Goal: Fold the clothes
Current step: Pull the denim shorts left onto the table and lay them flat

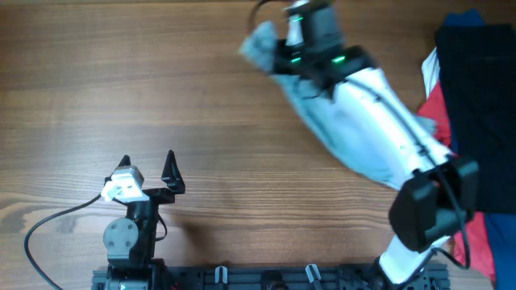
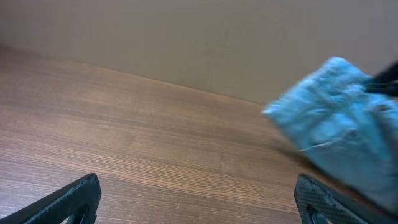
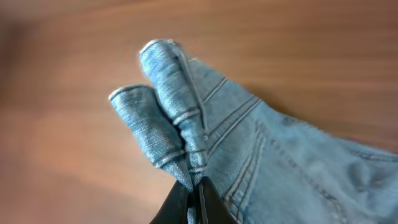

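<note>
Faded denim shorts (image 3: 249,143), stitched seams, matt wood-grain table (image 1: 121,80)

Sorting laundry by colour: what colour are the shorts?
The shorts are faded light blue denim; clearest in the right wrist view.

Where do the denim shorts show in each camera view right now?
Overhead: denim shorts sit upper right of centre, partly under the right arm.
Left wrist: at the right edge, blurred.
Right wrist: centre, with a fold pinched by the right gripper.
Shared landmark: the wooden table, in all three views.
</note>
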Tool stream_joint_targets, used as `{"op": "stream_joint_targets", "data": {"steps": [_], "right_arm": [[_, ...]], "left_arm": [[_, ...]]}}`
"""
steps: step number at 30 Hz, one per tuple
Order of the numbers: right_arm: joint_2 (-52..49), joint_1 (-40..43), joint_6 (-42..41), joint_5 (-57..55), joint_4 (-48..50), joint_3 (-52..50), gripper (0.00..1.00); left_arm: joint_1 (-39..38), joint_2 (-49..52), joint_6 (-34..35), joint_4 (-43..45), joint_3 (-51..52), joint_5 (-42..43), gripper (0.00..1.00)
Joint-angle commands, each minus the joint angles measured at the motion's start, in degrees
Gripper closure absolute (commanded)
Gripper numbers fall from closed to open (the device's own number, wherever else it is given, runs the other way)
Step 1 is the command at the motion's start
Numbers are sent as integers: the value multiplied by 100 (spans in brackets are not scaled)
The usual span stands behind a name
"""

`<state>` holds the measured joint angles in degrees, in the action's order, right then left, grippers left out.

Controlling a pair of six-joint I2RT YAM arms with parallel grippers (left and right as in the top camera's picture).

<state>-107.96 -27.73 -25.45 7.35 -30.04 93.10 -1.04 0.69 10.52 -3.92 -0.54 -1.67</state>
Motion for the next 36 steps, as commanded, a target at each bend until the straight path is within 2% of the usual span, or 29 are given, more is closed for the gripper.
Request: {"op": "stream_joint_targets", "data": {"steps": [1, 3, 5, 8, 9, 11, 16, 17, 18, 20, 22, 24, 27, 30, 36], "right_arm": [[-518, -997, -831, 195, 254, 9, 95], [-813, -1593, -925, 199, 459, 9, 78], [-931, -1980, -1016, 402, 619, 9, 93], [-925, -2380, -1067, 549, 911, 11, 96], [-916, -2385, -1067, 466, 914, 28, 82], [-914, -2229, -1054, 81, 903, 33, 65], [-1110, -1628, -793, -153, 772, 31, 62], [-1261, -1547, -789, -136, 769, 31, 54], [-1397, -1499, -651, -90, 745, 31, 49], [-1587, -1480, 1008, -31, 529, 31, 38], [-1587, -1480, 1679, -188, 319, 31, 38], [-1635, -1478, 2074, -654, 42, 31, 42], [-1805, -1478, 1847, -498, 48, 24, 72], [-2057, -1478, 1362, -407, 201, 24, 93], [-2345, -1484, 697, 782, 302, 24, 96]], "left_arm": [[-24, -52, -114, -2, 22, -35, 0], [-24, -52, -114, -2, 22, -35, 0], [-24, -52, -114, -2, 22, -35, 0], [-24, -52, -114, -2, 22, -35, 0], [-24, -52, -114, -2, 22, -35, 0], [-24, -52, -114, -2, 22, -35, 0], [-24, -52, -114, -2, 22, -35, 0], [-24, -52, -114, -2, 22, -35, 0], [-24, -52, -114, -2, 22, -35, 0], [-24, -52, -114, -2, 22, -35, 0], [-24, -52, -114, -2, 22, -35, 0], [-24, -52, -114, -2, 22, -35, 0], [-24, -52, -114, -2, 22, -35, 0], [-24, -52, -114, -4, 22, -35, 0], [-24, -52, -114, -2, 22, -35, 0]]}}
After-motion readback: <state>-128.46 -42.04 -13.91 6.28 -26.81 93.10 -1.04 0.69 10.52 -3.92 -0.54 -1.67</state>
